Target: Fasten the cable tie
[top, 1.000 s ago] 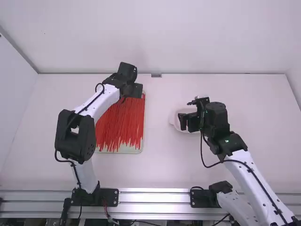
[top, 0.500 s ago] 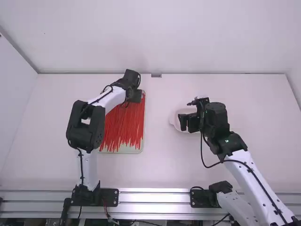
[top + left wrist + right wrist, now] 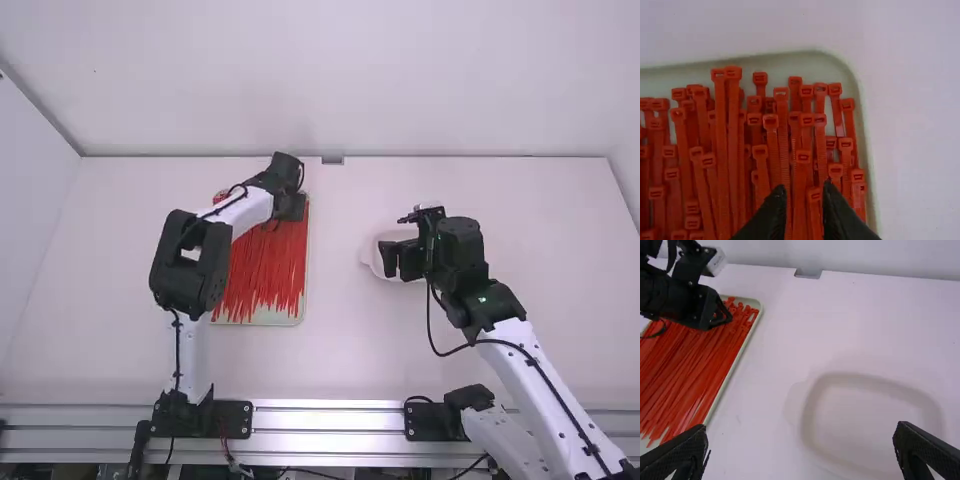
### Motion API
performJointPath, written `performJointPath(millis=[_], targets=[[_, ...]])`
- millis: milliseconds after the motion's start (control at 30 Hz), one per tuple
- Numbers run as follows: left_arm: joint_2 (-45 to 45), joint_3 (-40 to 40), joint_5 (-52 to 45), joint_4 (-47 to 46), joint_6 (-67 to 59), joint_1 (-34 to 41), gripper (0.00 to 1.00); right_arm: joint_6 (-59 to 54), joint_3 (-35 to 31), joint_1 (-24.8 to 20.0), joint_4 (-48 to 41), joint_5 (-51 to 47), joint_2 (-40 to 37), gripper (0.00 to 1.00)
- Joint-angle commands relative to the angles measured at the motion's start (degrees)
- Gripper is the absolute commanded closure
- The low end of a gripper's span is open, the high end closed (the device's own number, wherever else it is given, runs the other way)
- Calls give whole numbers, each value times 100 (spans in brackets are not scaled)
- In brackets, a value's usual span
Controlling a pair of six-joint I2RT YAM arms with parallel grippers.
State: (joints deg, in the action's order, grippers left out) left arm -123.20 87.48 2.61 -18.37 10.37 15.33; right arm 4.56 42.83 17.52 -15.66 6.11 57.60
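Note:
A heap of red cable ties (image 3: 262, 262) lies lengthwise on a pale tray (image 3: 262, 321) left of the table's middle. My left gripper (image 3: 289, 204) is down at the tray's far right corner. In the left wrist view its fingers (image 3: 775, 200) stand close together just above the ties (image 3: 740, 140), slightly open and holding none. The right wrist view shows that left gripper (image 3: 715, 315) over the ties (image 3: 685, 365). My right gripper (image 3: 393, 260) hovers right of the middle, wide open (image 3: 800, 430) with nothing between its fingers.
A shallow white dish (image 3: 373, 252) lies on the table just under and ahead of the right gripper, also seen as the dish (image 3: 865, 420). A small grey fitting (image 3: 332, 159) sits at the table's far edge. Bare table lies between the tray rim (image 3: 747, 337) and the dish.
The left arm's elbow has swung right and toward the tray, and its gripper has shifted a little right to the tray's far right corner. The right arm has not moved.

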Motion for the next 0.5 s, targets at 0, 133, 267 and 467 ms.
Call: performJointPath(millis=[0,133,267,467], targets=[[-70,94,-17,-7,57,46,80,9,-48,11,13,9,4,2],[-94,94,-20,-39,79,52,82,11,-48,11,11,9,4,2],[-234,94,-17,50,76,81,79,11,-48,11,7,11,4,2],[-378,96,-20,50,81,129,79,13,-48,15,4,9,4,2]])
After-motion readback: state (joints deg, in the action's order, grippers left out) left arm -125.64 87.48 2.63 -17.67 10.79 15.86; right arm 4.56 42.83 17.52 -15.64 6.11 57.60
